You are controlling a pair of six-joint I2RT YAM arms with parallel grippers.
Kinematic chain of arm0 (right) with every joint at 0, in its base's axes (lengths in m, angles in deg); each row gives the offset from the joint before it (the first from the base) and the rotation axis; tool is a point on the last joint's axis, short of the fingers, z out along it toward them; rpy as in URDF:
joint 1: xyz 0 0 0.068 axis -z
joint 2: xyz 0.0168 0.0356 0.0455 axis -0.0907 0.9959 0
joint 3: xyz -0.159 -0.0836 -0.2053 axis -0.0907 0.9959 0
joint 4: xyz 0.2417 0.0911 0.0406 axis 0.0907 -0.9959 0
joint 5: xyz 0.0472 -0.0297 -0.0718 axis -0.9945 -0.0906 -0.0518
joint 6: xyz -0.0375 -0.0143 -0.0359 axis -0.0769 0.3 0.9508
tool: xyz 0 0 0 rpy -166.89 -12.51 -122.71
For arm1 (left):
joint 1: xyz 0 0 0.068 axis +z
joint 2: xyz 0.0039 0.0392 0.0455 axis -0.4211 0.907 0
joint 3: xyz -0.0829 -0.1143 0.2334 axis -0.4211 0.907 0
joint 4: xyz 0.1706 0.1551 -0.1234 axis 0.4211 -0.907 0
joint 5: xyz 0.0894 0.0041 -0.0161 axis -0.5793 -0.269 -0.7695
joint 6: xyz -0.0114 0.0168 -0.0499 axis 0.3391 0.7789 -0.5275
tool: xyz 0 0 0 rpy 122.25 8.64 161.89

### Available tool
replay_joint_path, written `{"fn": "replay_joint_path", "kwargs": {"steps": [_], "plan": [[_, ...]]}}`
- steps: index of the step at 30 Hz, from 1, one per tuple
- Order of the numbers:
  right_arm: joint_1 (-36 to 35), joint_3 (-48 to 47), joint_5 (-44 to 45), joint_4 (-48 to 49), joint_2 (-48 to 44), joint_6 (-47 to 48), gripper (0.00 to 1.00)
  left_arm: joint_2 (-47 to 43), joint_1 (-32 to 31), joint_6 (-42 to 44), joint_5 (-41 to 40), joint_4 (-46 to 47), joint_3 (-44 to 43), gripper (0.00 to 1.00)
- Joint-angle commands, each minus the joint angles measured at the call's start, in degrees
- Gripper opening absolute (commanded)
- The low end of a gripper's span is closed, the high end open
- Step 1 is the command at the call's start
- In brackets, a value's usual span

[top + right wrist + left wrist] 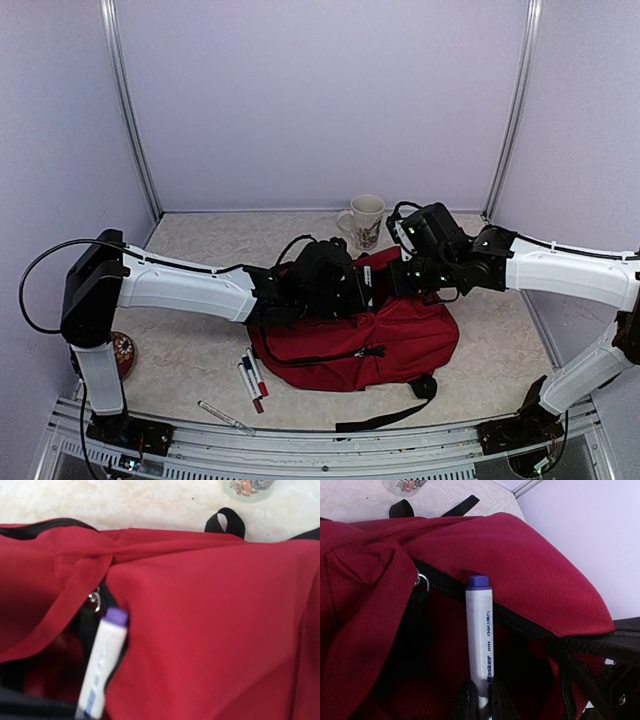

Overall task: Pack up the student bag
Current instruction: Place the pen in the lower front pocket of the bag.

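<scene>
The dark-red student bag (385,340) lies in the middle of the table, its main zip open. My left gripper (482,700) is shut on a white marker (480,630) with a blue cap and holds it, cap first, at the bag's dark opening (435,650). The marker also shows in the right wrist view (102,670). My right gripper (408,272) is at the bag's top edge. Its black fingers (600,647) grip the rim of the raised flap (530,575) and hold the opening apart. Red fabric (210,630) fills the right wrist view, and that gripper's own fingers are hidden there.
A patterned mug (365,220) stands behind the bag. Several markers (252,377) and a pen (225,416) lie on the table at the front left. A round patterned object (123,352) sits by the left arm's base. A black strap (395,412) trails off the front.
</scene>
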Motion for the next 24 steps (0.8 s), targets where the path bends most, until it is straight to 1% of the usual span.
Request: {"fn": "replay_joint_path", "kwargs": {"steps": [1,5,8,11,12,13,14,16,17,20,24], "plan": [[1.0,-0.4,0.3,2.8,-1.3,0.1,0.0,2.3,-1.1,-1.7,0.8,-3.0,-0.2,0.0],[1.3,-0.5,0.2,2.6,-1.1,0.2,0.0,3.2,-1.5,-3.6,2.2,-4.5,0.5,0.0],[1.4,-0.4,0.2,2.6,-1.1,0.1,0.0,3.7,-1.6,-3.4,2.2,-4.3,0.8,0.0],[1.4,-0.2,-0.1,2.9,-1.1,0.1,0.0,4.5,-1.7,-1.6,2.9,-4.6,-0.8,0.0],[1.5,-0.3,-0.2,2.9,-1.0,0.2,0.0,4.9,-1.6,-0.5,3.2,-5.3,-2.5,0.07],[1.5,-0.4,-0.2,2.8,-1.0,0.3,0.0,5.4,-1.6,0.6,3.3,-6.4,-4.0,0.24],[1.5,-0.4,-0.2,2.8,-0.9,0.3,0.0,5.6,-1.5,1.7,3.2,-7.7,-5.4,0.47],[1.6,-0.6,-0.4,2.7,-0.9,0.4,0.0,5.2,-1.4,3.3,2.3,-10.2,-7.7,0.88],[1.6,-0.6,-0.5,2.6,-0.9,0.4,0.0,4.7,-1.4,4.3,1.8,-11.1,-8.3,0.98],[1.6,-0.5,-0.5,2.6,-1.1,0.5,0.0,0.7,-1.4,7.6,-1.7,-14.6,-8.9,0.99],[1.6,-0.1,-0.6,2.8,-1.4,0.4,0.0,-7.1,-1.5,10.8,-12.4,-23.0,-6.6,0.99]]}}
